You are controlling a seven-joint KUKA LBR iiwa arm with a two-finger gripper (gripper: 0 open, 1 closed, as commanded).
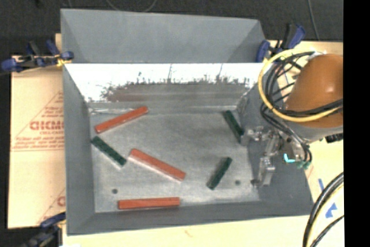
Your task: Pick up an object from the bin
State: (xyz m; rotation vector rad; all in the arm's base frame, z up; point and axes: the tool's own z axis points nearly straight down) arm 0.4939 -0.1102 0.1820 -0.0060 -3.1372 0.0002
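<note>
- The left green bar [108, 151] lies by the bin's [78, 142] left wall.
- The far red bar [121, 119] is behind it.
- The near red bar [148, 202] lies along the near wall.
- The middle red bar [156, 163] is tilted.
- The right green bar [219, 173] lies just left of the gripper [261, 177].
- The gripper is low by the right wall. I cannot tell if it is open or closed.

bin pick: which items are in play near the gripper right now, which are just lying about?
In play: gripper at right wall of bin; front-right green bar; back-right green bar.
Lying about: upper-left red bar; middle red bar; front red bar; left green bar.
</note>
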